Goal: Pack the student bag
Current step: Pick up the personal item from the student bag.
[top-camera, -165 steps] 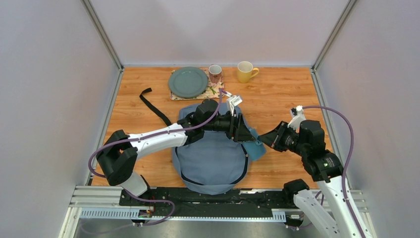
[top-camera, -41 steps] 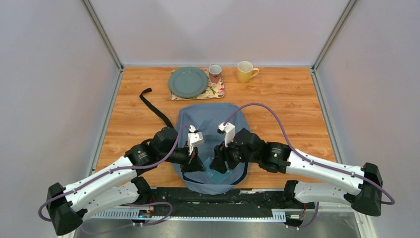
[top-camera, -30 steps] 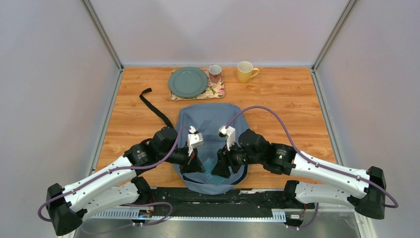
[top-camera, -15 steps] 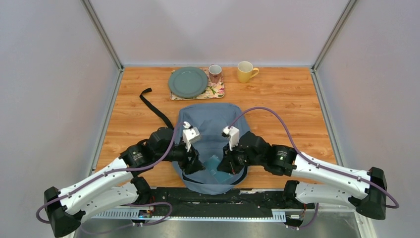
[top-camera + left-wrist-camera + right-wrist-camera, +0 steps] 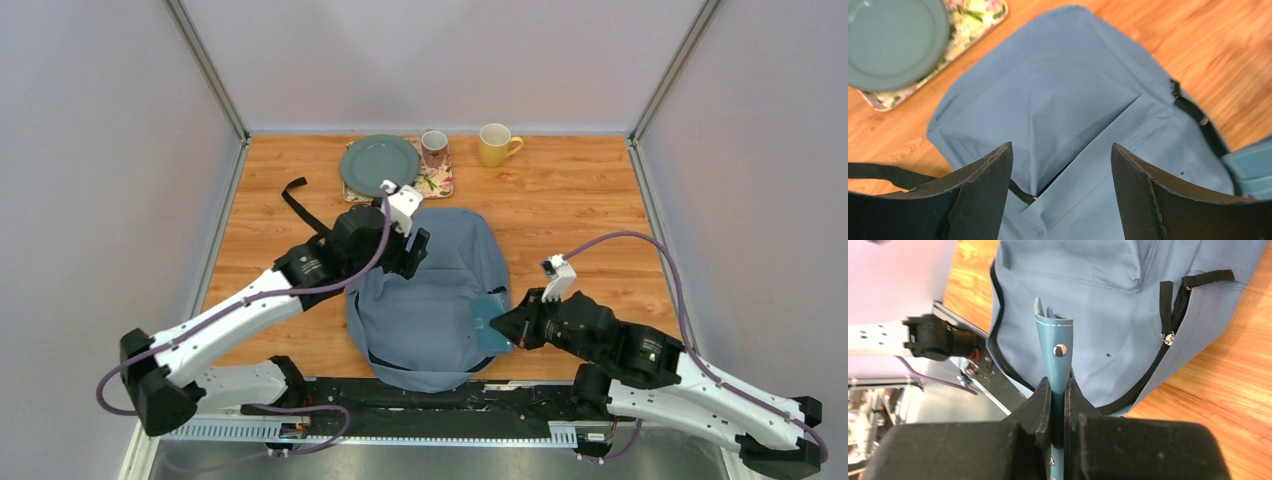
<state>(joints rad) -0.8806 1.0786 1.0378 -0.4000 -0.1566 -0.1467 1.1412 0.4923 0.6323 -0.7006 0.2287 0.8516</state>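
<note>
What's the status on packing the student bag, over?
Left gripper open above the student bag. Right gripper shut on a teal pouch at the bag's right edge. Plate and yellow mug beyond it, out of the way.

You see a light wooden table (image 5: 580, 200) enclosed by plain pale grey walls (image 5: 450, 60) on three sides, evenly lit.

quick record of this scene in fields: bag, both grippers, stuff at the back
bag: student bag, flat on the table's near middle
left gripper: open, empty, over the bag's far half
right gripper: shut on a teal flat case at the bag's right edge
back: green plate on floral tray, patterned mug, yellow mug
</note>
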